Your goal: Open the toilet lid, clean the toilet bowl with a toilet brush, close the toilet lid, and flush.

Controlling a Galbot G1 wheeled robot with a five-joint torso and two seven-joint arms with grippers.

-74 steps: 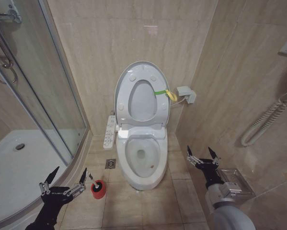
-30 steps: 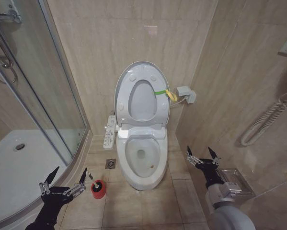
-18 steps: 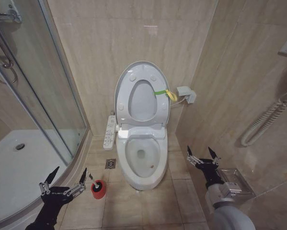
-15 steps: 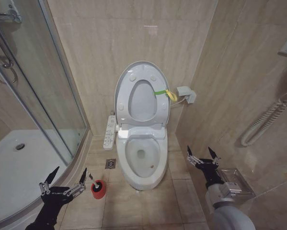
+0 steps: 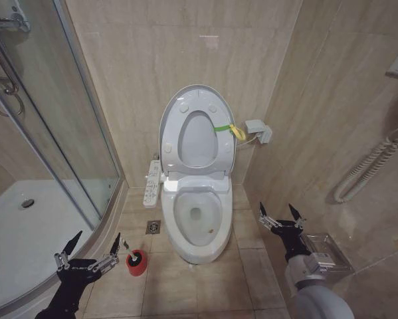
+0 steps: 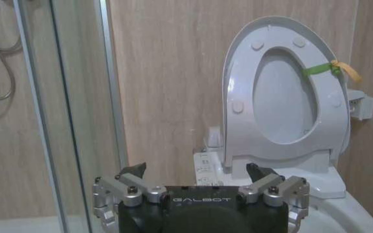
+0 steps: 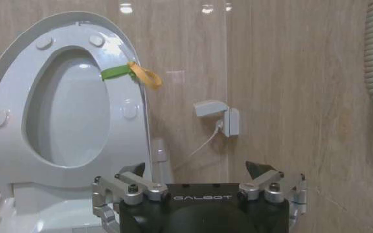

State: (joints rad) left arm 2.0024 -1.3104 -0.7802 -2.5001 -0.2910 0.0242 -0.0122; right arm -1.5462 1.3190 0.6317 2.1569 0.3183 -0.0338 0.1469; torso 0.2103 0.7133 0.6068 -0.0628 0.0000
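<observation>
The toilet lid [image 5: 197, 139] stands raised against the back wall, with the white seat ring up in front of it and a green-yellow band [image 5: 228, 128] on its right edge. Below it the toilet bowl [image 5: 197, 216] lies uncovered. The toilet brush [image 5: 128, 250] stands in its red holder cup [image 5: 137, 262] on the floor, left of the bowl. My left gripper [image 5: 98, 236] hangs open just left of the cup, apart from it. My right gripper [image 5: 277, 209] is open to the right of the bowl, holding nothing. The left wrist view shows the left gripper [image 6: 196, 170] open below the raised lid [image 6: 283, 97]; the right wrist view shows the right gripper [image 7: 195, 167] open beside the lid [image 7: 66, 111].
A curved glass shower enclosure [image 5: 66, 133] and its white tray [image 5: 26, 226] close off the left. A control panel [image 5: 151, 183] hangs at the toilet's left side, above a floor drain [image 5: 153, 227]. A wall socket [image 5: 258, 129], a coiled hose [image 5: 371, 166] and a clear holder [image 5: 325, 249] line the right wall.
</observation>
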